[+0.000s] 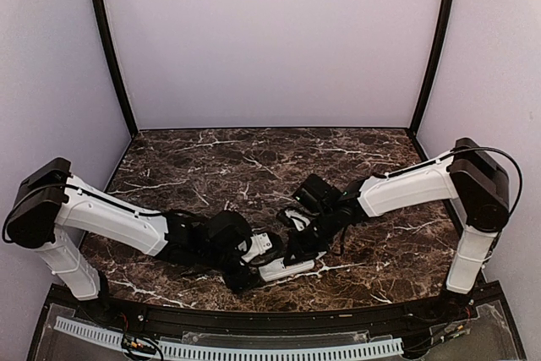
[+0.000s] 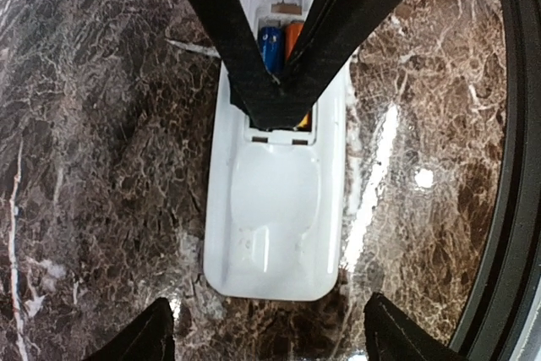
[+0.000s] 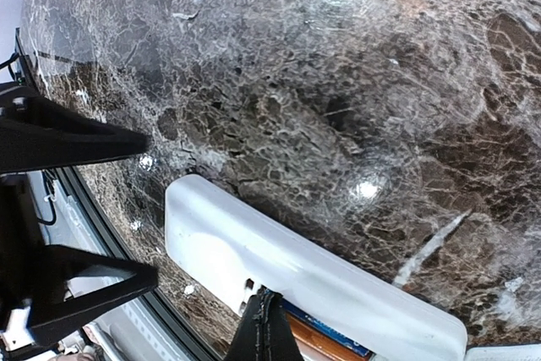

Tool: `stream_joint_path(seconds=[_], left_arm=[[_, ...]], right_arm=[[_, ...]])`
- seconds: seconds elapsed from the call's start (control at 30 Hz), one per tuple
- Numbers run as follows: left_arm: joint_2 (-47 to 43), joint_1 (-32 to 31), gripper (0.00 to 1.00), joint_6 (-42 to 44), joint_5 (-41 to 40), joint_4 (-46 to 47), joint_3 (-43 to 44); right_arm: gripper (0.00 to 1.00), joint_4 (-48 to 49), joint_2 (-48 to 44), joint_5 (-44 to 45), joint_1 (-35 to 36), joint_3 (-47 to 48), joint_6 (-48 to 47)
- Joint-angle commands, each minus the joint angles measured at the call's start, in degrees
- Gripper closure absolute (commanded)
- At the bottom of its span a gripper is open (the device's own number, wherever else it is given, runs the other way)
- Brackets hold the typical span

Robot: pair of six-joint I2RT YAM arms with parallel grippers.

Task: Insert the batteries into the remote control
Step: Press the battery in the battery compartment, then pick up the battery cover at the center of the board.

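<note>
Where the two arms meet close to the near edge of the table, the remote control [image 2: 275, 209] lies face down on the dark marble tabletop [image 2: 101, 166], its white back up and its recessed compartment [image 2: 283, 8] uncovered. Inside sit the batteries [image 2: 292, 40], side by side along the handset's length, one showing blue and the other orange. The right gripper [image 2: 275, 101] comes down onto them: its two black fingers [image 2: 224, 31] slope together into a V and meet at the tips, clenched with no gap. The point rests on the cells at the compartment's end nearest the left gripper, and the fingers themselves hide whether it bears on one cell or both. In the right wrist view the same closed tip sits at the compartment's edge, with strips of blue and orange just beside it. The left gripper [image 2: 269, 300] is released, its fingers spread wider than the handset, one on either side of the remote's rounded end and apart from it, holding nothing. In the overhead view both wrists crowd over the remote, the left arm [image 1: 110, 217] reaching in from the left and the right arm [image 1: 406, 188] from the right. A black rim [image 2: 507, 166] runs along the table's edge beside the remote.
</note>
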Motion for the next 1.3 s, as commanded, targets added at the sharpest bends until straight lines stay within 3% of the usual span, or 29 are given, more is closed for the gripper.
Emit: stream_joint_path(seconds=[0.0, 0.1, 0.27, 0.43, 0.5, 0.57, 0.7, 0.83, 0.93, 1.03, 1.27], left_arm=[[-6.8, 0.19, 0.23, -0.82, -0.68, -2.29, -1.18], [-9.9, 0.89, 0.22, -1.64, -0.65, -2.2, -1.68], [-15.73, 3.57, 0.2, -2.89, -0.61, -1.28, -2.9], [-18.82, 5.73, 0.18, -3.98, -0.67, -1.18, -3.11], [-19.6, 6.12, 0.18, -4.21, -2.18, -1.99, -2.76], [-20.43, 6.4, 0.18, -4.36, -3.31, -3.23, -2.09], [-22.5, 7.15, 0.16, -4.42, -3.82, -4.53, -1.03], [-24.16, 7.49, 0.15, -4.43, -5.31, -5.82, -0.07], [-25.62, 7.54, 0.15, -4.45, -6.07, -7.9, -0.02], [-27.0, 7.54, 0.15, -3.76, -7.04, -8.38, -0.77], [-27.35, 7.54, 0.14, -2.92, -6.11, -7.49, -1.13]], right_arm=[[1.0, -8.12, 3.56, 8.75, 0.8, -1.32, -1.3], [1.0, -9.77, 3.59, 9.52, 1.16, -1.19, -2.2], [1.0, -6.07, -2.22, 3.33, 1.06, 2.81, -3.56], [0.89, -10.35, -8.16, 4.43, -0.05, 10.81, -8.29], [0.79, -13.4, -10.36, 6.17, -1.9, 11.32, -11.66], [0.64, -16.75, -12.11, 5.76, -4.72, 11.18, -18.88], [0.46, -23.14, -12.88, 7.67, -10.37, 15.93, -43.36], [0.31, -23.58, -12.84, 7.24, -10.5, 16.49, -66.96], [0.02, -24.27, -11.7, 5.76, -10.22, 14.47, -79.56], [0.01, -26.95, -9.18, 7.42, -9.05, 13.49, -87.31], [0.05, -28.16, -4.01, 11.68, -5.85, 8.44, -91.61]])
